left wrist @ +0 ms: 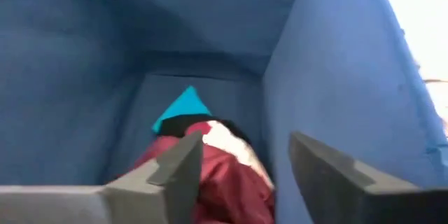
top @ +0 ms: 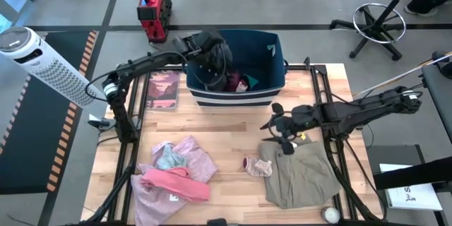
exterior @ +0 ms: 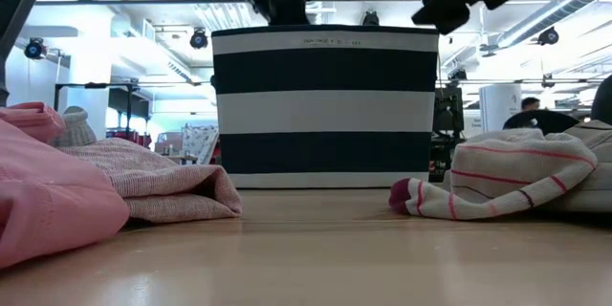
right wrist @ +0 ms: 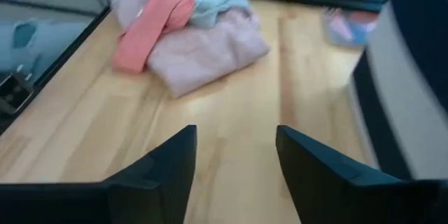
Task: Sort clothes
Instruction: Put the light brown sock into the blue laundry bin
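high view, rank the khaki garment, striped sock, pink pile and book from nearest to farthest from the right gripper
From the right gripper, open, mid-table:
1. Khaki garment, right below it toward the front edge.
2. Striped sock, just left of the khaki.
3. Pink pile, front left.
4. Book, far left beside the bin.
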`<control>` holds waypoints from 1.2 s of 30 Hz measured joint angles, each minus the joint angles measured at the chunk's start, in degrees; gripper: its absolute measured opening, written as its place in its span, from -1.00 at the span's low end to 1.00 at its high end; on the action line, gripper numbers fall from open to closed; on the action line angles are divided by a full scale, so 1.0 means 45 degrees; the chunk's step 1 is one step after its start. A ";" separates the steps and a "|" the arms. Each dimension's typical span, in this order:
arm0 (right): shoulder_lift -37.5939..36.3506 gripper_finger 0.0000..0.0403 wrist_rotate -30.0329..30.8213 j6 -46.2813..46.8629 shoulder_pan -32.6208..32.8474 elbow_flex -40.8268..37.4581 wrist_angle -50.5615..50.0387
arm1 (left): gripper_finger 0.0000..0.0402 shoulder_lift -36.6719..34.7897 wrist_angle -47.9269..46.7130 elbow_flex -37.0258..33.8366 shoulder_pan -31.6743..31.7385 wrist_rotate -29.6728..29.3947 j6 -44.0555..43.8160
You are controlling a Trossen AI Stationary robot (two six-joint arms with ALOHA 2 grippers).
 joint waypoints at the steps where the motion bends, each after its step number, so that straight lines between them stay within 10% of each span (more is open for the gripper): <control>1: 0.0077 -0.05 -0.0002 0.0111 0.0138 0.0000 -0.0087 | 0.07 -0.0022 -0.0004 0.0000 -0.0178 -0.0432 0.0098; 9: 0.0920 0.12 -0.0351 0.1178 0.1455 0.0000 -0.0596 | 0.42 -0.0627 0.0193 0.0000 -0.1502 -0.1828 0.0679; 25: 0.4724 0.28 -0.0328 0.2805 0.2924 -0.0015 0.0111 | 0.26 -0.3413 0.0466 -0.0503 -0.5070 -0.1828 -0.0425; 36: 0.5975 0.27 -0.0584 0.2882 0.2924 -0.0019 0.0480 | 0.26 -0.7724 0.3757 -0.7554 -0.7461 -0.3681 -0.2751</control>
